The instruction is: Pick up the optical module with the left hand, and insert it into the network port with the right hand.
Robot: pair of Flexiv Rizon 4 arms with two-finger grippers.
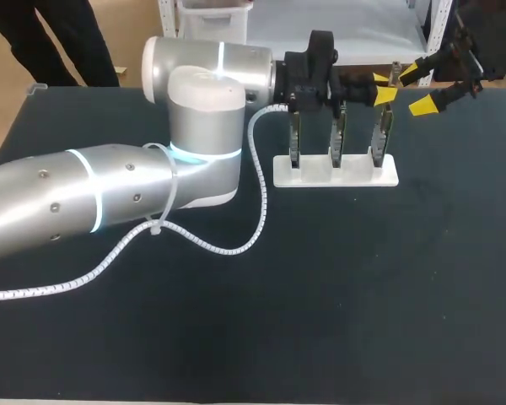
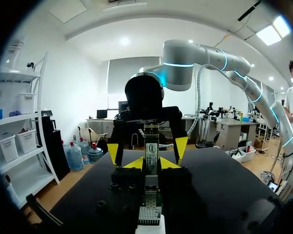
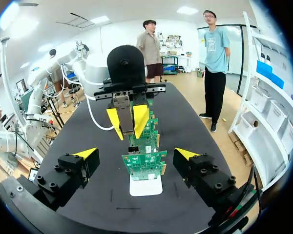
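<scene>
1. Head view is showing the left arm point(image 1: 110, 194) stretching in across the dark table point(image 1: 363, 295). Its left gripper point(image 1: 383, 88) is hanging over the right-hand end of the white stand point(image 1: 388, 179).
2. Three green circuit boards point(image 1: 336, 139) are standing upright in that stand, side by side.
3. Over to the right wrist view: the left gripper's yellow fingers point(image 3: 140, 119) are pressing on the optical module point(image 3: 123, 117) from both sides. That gripper is clamped on the module and is holding it upright above the row of boards.
4. The left wrist view is agreeing, with the module sitting between that gripper's own yellow tips. Right beneath them, a perforated metal port cage point(image 2: 149, 214) is showing on the top edge of a board.
5. The right gripper point(image 1: 416, 88) is hovering just beyond the module, facing the left gripper. Its fingers are spread wide and gripping nothing, and the module is lining up with the gap between them without touching either finger.
</scene>
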